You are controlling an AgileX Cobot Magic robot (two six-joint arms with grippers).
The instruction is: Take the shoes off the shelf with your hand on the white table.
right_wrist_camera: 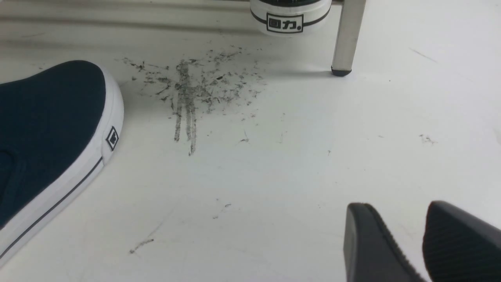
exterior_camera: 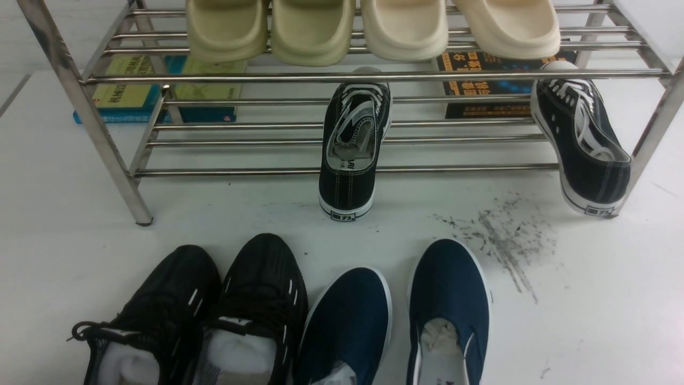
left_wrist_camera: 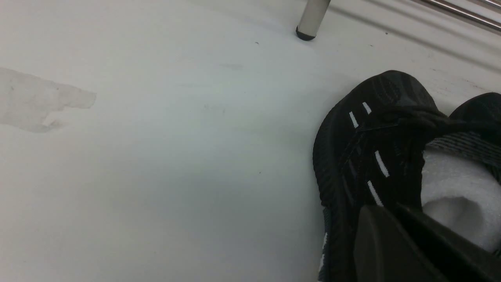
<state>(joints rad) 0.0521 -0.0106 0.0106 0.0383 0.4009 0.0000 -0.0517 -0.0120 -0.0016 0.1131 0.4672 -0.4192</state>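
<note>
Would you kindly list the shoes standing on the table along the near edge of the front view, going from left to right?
Left black knit sneaker → right black knit sneaker → left navy slip-on → right navy slip-on.

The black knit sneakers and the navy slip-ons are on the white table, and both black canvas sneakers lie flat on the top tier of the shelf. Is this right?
Not quite. The black canvas sneakers are at the lower tier of the shelf, heels jutting out over the white table; cream slippers fill the top tier. The front view shows this. The rest is right.
</note>
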